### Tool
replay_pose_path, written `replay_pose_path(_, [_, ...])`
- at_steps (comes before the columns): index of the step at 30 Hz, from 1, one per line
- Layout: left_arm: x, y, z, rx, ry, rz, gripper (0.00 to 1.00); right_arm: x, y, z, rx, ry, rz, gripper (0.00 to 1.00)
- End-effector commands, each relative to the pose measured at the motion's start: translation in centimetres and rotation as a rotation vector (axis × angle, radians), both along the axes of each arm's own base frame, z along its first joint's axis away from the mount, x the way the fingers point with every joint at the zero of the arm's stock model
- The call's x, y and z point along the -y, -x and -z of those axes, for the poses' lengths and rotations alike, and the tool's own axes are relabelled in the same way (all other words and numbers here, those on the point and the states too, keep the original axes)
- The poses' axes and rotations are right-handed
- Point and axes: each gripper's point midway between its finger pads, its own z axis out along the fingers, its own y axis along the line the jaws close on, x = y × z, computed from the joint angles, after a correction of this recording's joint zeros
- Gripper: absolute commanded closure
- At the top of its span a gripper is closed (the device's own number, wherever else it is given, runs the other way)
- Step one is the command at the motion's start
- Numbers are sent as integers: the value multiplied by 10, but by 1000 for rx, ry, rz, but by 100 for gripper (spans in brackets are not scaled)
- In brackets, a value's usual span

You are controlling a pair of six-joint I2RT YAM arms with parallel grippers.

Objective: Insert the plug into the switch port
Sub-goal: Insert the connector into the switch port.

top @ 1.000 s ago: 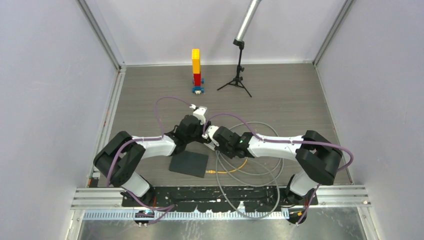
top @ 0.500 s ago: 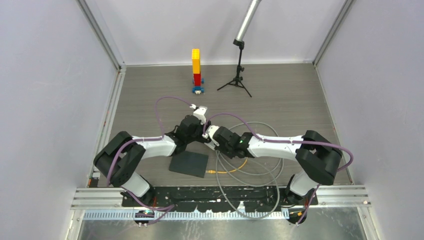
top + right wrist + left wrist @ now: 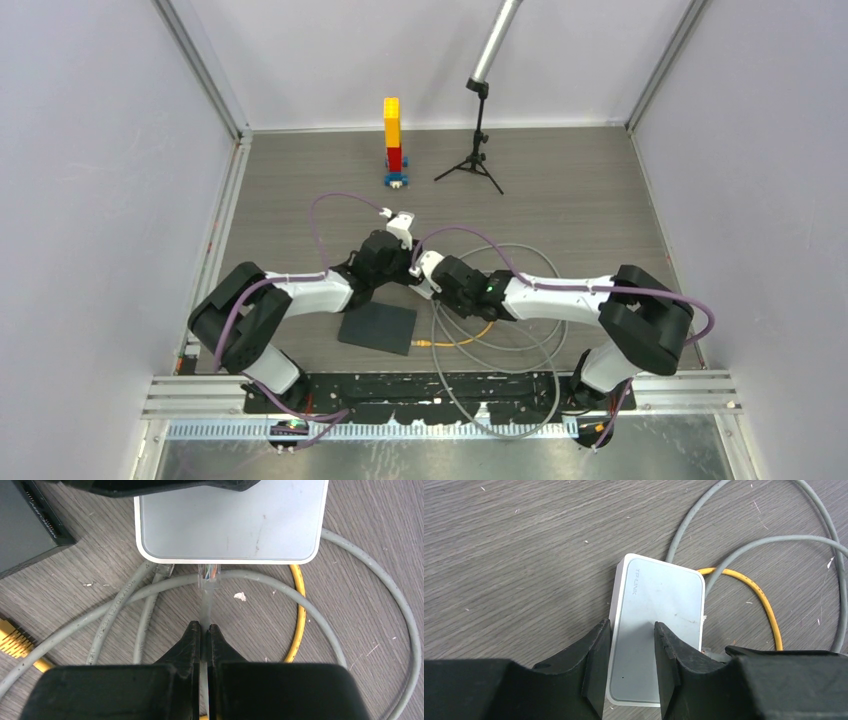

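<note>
My right fingers (image 3: 197, 636) pinch the cable (image 3: 205, 607) behind the plug (image 3: 210, 575) | left fingers (image 3: 665, 650) grip switch (image 3: 659, 595) | plug seems light, brittle

Box (image 3: 659, 600) is white with faint grey lettering; plug (image 3: 210, 575) is clear with multicoloured wires inside. Cables: grey cable (image 3: 784, 538), yellow cable (image 3: 769, 611). Table (image 3: 524, 555) is grey wood-grain, second box (image 3: 30, 525) black, block tower (image 3: 392, 125) yellow over red over blue.

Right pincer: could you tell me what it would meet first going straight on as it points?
Probably the near side of the white box: the right pincer grips a grey cable whose clear plug sits at that edge; depth is unclear.
</note>
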Motion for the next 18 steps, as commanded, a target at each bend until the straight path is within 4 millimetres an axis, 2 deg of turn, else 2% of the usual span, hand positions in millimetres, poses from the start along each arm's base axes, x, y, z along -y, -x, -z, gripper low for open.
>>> replay_pose_path(1, [38, 48, 1, -102, 89, 203, 63, -65, -38, -85, 232, -387, 12, 100])
replay_pose_path(12, [40, 50, 1, -99, 88, 224, 65, -71, -42, -93, 255, -417, 4, 100])
replay_pose_path(18, [40, 53, 5, -105, 81, 230, 66, -76, -50, -105, 285, -431, 16, 99])
